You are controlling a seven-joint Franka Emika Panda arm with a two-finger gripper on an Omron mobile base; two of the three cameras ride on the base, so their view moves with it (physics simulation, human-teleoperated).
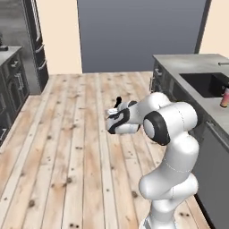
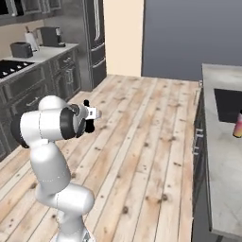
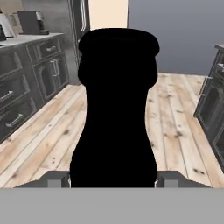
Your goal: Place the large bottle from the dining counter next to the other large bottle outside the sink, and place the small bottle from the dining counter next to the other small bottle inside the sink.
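Evidently the gripper [image 3: 113, 179] was clenched around the large bottle [image 3: 114, 109], carried mid-transfer over the floor, and the next move called for reaching toward the other large bottle [image 1: 225, 97] at three o'clock beside the sink [image 1: 203, 84].

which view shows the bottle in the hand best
The hand view: the large bottle stands close up as a black cap-and-neck silhouette between the fingers. In the left base view only its dark top pokes above the hand; in the right base view it shows both above and below the hand.

Two rear base views over the arm [image 1: 170, 147], sharing floor [image 1: 67, 147]; hand view close, forward
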